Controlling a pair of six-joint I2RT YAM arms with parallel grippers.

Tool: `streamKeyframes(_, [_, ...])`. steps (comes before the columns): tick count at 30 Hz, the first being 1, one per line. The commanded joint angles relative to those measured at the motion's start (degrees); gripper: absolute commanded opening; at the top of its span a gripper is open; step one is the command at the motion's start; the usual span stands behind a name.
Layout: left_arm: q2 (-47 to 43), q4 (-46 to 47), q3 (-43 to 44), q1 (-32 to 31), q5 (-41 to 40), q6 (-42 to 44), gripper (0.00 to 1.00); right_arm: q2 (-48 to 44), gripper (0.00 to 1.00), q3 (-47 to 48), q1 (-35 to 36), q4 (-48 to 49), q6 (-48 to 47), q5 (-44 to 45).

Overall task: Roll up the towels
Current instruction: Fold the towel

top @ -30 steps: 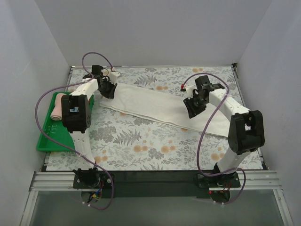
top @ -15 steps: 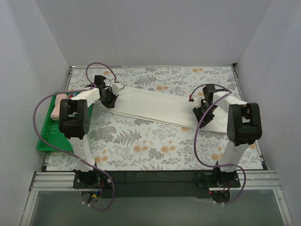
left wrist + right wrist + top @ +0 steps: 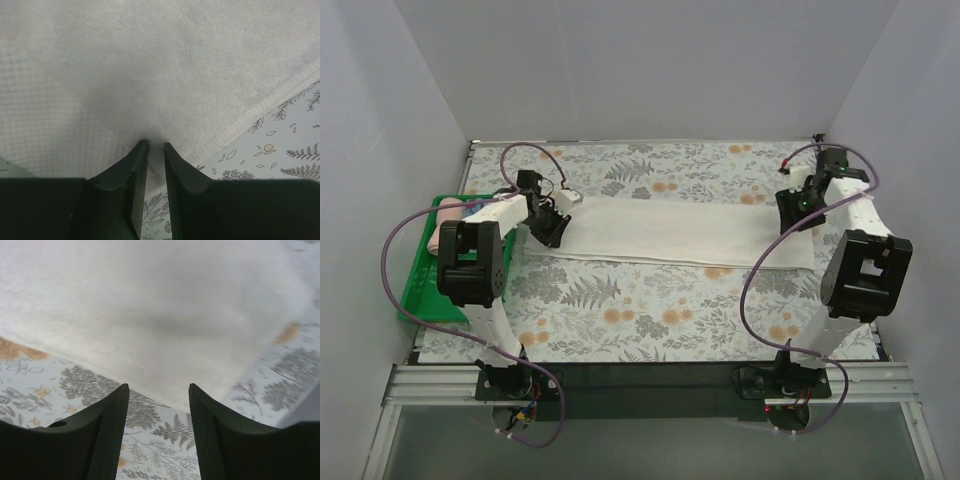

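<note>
- Plain white walls close in the scene at the back and on both sides. The tabletop carries a pale print of grey ferns and orange flowers.
- The cream towel lies flat and unrolled across the middle of the tabletop. Its long axis runs left to right, roughly parallel to the near edge, with its short ends pointing toward the side walls.
- The left arm reaches to the towel's left end, and the left jaws are just opening to let go of the cloth there. In the left wrist view the two dark fingers almost meet, with cream terry between their tips and the hem running off to the right.
- The right arm reaches to the towel's right end. The right jaws are released, with the fingers spread wide over the towel's edge and printed tabletop showing between them. They are clear of the cloth.
- The pink towel lies in the green tray at the tabletop's left edge, partly hidden by the left arm.
</note>
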Motion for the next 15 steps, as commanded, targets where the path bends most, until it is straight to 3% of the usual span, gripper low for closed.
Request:
streamKeyframes(1, [-0.67,-3.70,2.69,0.57,1.01,-0.72,0.21,-0.13,0.50,4.48,-7.17,-0.84,4.54,3.24])
streamKeyframes(5, [-1.38,-3.88,4.18,0.56,1.98,-1.43,0.25,4.09,0.49,5.54,-12.62,0.91,8.41,3.95])
streamKeyframes(15, [-2.26,-4.14,4.10,0.56,1.89,-1.78,0.29,11.65,0.55,5.19,-14.22,3.03,13.77,-3.69])
